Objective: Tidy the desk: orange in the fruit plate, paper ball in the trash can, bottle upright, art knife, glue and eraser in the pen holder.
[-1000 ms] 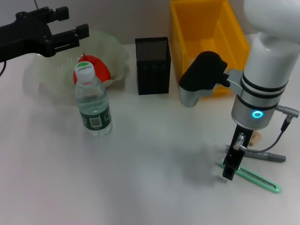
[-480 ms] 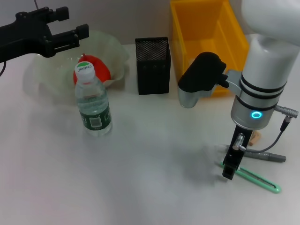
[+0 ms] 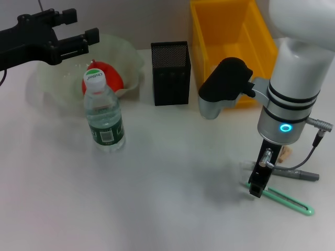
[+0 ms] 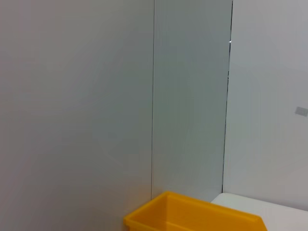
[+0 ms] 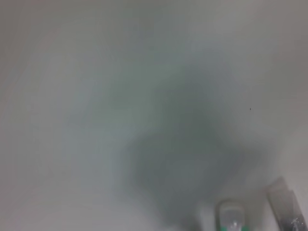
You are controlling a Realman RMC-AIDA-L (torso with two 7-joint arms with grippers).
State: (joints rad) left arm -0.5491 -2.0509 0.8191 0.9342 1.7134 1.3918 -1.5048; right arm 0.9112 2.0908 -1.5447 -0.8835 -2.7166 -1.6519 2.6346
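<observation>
Right gripper (image 3: 255,189) barely lowered onto green art knife (image 3: 285,199); fingers' state unclear. Knife light, slim, stiff: grip mid-handle. Left gripper (image 3: 73,31) parked far-left, fingers apart.

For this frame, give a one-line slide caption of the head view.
Right gripper down at the green knife; bottle upright, left gripper over the plate.

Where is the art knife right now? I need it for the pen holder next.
In the head view the green art knife lies flat on the desk's near right, under the right gripper, beside a grey pen.
</observation>
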